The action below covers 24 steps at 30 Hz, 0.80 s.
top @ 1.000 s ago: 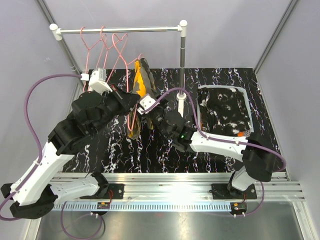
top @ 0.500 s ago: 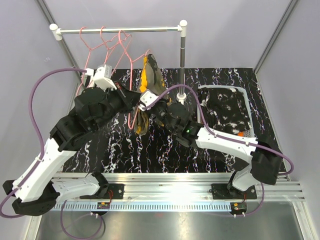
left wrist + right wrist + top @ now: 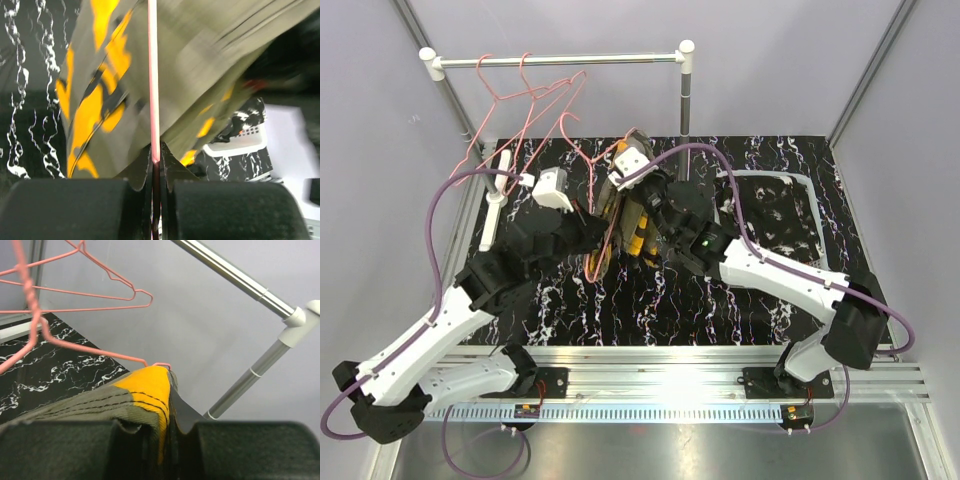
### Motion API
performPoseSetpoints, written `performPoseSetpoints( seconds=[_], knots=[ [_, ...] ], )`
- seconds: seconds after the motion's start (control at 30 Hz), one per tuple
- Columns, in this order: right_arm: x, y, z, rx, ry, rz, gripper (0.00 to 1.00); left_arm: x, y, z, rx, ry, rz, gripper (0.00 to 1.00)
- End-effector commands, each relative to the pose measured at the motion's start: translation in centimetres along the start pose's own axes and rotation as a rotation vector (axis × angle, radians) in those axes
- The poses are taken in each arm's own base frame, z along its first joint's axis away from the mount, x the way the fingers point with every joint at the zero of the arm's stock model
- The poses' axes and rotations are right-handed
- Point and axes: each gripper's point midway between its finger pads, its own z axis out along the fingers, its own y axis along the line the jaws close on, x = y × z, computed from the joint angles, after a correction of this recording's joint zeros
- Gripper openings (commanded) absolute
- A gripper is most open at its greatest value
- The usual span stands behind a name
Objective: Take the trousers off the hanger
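The olive camouflage trousers (image 3: 625,215) with orange patches hang folded over a pink wire hanger (image 3: 605,160) in mid-air, in front of the rail. My left gripper (image 3: 592,222) is shut on the hanger's wire (image 3: 152,75), which runs straight up between its jaws with the trousers (image 3: 200,65) right behind it. My right gripper (image 3: 638,198) is shut on the trousers' folded top edge (image 3: 145,387), beside the hanger's corner (image 3: 160,364). Black speckled trousers (image 3: 770,215) lie in the white basket (image 3: 812,190) at the right.
Two bare pink hangers (image 3: 505,85) hang at the left of the steel rail (image 3: 560,60); they show in the right wrist view too (image 3: 100,290). The rail's right post (image 3: 686,110) stands just behind my right gripper. The table is black marble.
My right gripper has shut on the trousers' fold and moved up and back. The left arm has lowered the hanger.
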Motion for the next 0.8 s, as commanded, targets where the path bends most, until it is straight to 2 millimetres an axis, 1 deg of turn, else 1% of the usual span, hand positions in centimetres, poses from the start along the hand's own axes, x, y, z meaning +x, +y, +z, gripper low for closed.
performPoseSetpoints(
  seconds=[0.0, 0.03, 0.07, 0.13, 0.17, 0.23, 0.27, 0.3, 0.37, 0.4, 0.5, 0.53, 0.57, 0.63, 0.67, 0.73, 0.77],
  knots=[
    [-10.3, -10.9, -1.9, 0.254, -0.236, 0.152, 0.00, -0.4, -0.2, 0.0, 0.025, -0.054, -0.055, 0.00],
    [-10.6, -11.5, -2.0, 0.264, -0.238, 0.155, 0.00, 0.7, 0.5, 0.3, 0.011, -0.034, -0.053, 0.00],
    [-11.2, -12.3, -2.2, 0.275, -0.237, 0.158, 0.00, 1.2, 0.6, 0.4, 0.010, -0.027, -0.063, 0.00],
    [-11.4, -13.7, -2.4, 0.305, -0.223, 0.155, 0.00, 2.3, 1.1, 0.8, 0.008, -0.008, -0.071, 0.00],
    [-12.0, -14.5, -2.5, 0.316, -0.215, 0.155, 0.00, 3.5, 1.7, 1.1, -0.003, 0.015, -0.073, 0.00],
    [-12.5, -15.7, -2.9, 0.343, -0.206, 0.145, 0.00, 4.6, 2.0, 1.5, -0.004, 0.034, -0.080, 0.00],
    [-12.6, -16.1, -3.1, 0.352, -0.199, 0.139, 0.00, 5.6, 2.7, 1.8, -0.021, 0.054, -0.081, 0.00],
    [-13.3, -17.3, -3.5, 0.379, -0.198, 0.141, 0.00, 6.1, 2.9, 2.0, -0.024, 0.060, -0.082, 0.00],
    [-13.6, -18.4, -4.0, 0.400, -0.182, 0.134, 0.00, 6.8, 3.4, 2.2, -0.036, 0.070, -0.088, 0.00],
    [-14.0, -19.2, -4.5, 0.417, -0.187, 0.132, 0.00, 7.3, 4.0, 2.4, -0.051, 0.073, -0.088, 0.00],
    [-14.7, -21.0, -5.8, 0.448, -0.184, 0.135, 0.00, 8.1, 5.1, 2.6, -0.085, 0.075, -0.088, 0.00],
    [-14.8, -21.5, -6.1, 0.456, -0.181, 0.140, 0.00, 8.2, 5.2, 2.6, -0.090, 0.073, -0.092, 0.00],
    [-15.0, -22.2, -6.8, 0.464, -0.180, 0.145, 0.00, 8.4, 5.3, 2.7, -0.091, 0.073, -0.097, 0.00],
    [-15.1, -22.7, -7.6, 0.467, -0.184, 0.147, 0.00, 8.6, 5.6, 2.7, -0.101, 0.074, -0.105, 0.00],
    [-14.9, -23.1, -8.3, 0.472, -0.178, 0.140, 0.00, 8.7, 5.6, 2.7, -0.098, 0.072, -0.120, 0.00],
    [-14.3, -23.4, -9.2, 0.476, -0.172, 0.136, 0.00, 8.6, 5.0, 2.3, -0.047, 0.060, -0.150, 0.00],
    [-13.3, -23.2, -9.7, 0.471, -0.160, 0.134, 0.00, 8.1, 3.8, 2.2, 0.014, 0.048, -0.174, 0.00]
  ],
)
